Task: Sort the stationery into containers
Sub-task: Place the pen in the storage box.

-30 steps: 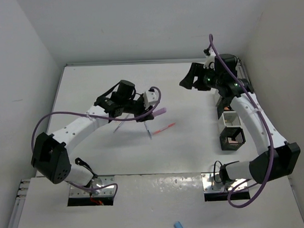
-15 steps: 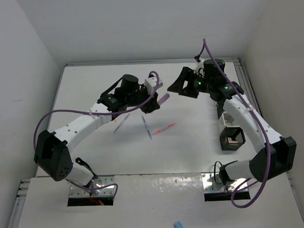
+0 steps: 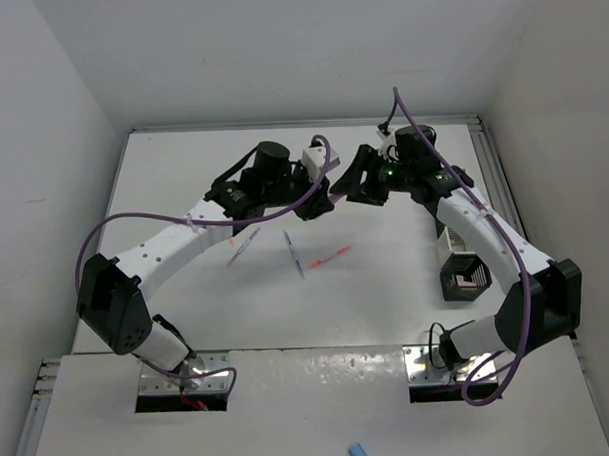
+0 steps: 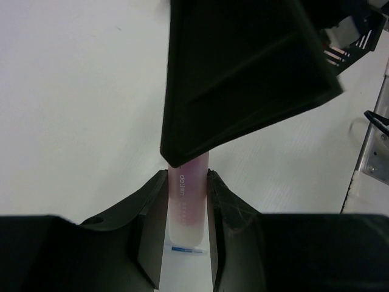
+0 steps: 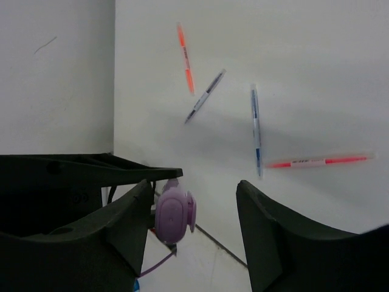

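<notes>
Above the middle of the desk (image 3: 182,172), a pink marker (image 4: 187,207) is being held clear of the surface by the left claw (image 4: 185,182), whose fingers are being pressed shut on the barrel near one end. The marker is being judged light, stiff and smooth, so likely slippery. A hold across the free barrel, clear of the left fingers, is being advised. To the right, the right claw (image 5: 194,185) is being closed around the marker's far end, gripping nothing. Farther right, the containers (image 3: 464,272) are being seen at the desk's edge, close together.
</notes>
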Action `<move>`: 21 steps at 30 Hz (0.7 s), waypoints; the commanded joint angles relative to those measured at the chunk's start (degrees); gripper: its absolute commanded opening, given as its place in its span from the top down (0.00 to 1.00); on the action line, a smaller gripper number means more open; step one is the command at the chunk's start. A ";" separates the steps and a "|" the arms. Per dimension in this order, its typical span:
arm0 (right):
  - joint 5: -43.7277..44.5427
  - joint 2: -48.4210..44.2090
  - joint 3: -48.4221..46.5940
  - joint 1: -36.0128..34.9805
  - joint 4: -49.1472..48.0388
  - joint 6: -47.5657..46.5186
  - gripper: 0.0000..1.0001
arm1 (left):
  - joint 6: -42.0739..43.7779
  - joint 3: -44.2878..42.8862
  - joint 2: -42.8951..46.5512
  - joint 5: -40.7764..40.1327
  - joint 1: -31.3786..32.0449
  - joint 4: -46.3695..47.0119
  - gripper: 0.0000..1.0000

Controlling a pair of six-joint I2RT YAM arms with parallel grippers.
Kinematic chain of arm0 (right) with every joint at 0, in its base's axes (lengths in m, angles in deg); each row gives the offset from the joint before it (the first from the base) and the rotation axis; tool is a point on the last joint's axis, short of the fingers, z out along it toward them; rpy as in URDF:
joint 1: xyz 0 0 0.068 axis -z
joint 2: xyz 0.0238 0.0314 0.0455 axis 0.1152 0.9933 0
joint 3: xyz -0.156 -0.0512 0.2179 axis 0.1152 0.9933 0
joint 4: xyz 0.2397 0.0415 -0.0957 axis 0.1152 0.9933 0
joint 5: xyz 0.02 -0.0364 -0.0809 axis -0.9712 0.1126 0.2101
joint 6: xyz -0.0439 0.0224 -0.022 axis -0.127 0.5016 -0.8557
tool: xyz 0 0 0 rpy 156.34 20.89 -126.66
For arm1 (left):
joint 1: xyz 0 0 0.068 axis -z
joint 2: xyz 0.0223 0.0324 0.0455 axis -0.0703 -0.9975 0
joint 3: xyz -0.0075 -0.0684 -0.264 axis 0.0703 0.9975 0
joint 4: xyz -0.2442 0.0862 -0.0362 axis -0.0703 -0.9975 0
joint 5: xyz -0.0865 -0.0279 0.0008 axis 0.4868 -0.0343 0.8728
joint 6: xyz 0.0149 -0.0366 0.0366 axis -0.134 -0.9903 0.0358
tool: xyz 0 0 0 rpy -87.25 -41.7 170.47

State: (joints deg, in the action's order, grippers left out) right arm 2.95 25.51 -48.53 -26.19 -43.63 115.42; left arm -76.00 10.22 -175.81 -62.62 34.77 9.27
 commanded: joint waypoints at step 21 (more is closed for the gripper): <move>7.05 -4.93 -5.92 27.81 8.77 -26.51 1.00 | -2.91 0.32 3.59 -10.96 -6.72 -2.44 0.00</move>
State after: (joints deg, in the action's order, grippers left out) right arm 4.04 24.53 -53.12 -3.48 -37.02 100.31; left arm -79.46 10.18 -175.59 -69.85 29.22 7.67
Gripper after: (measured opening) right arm 0.232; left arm 0.997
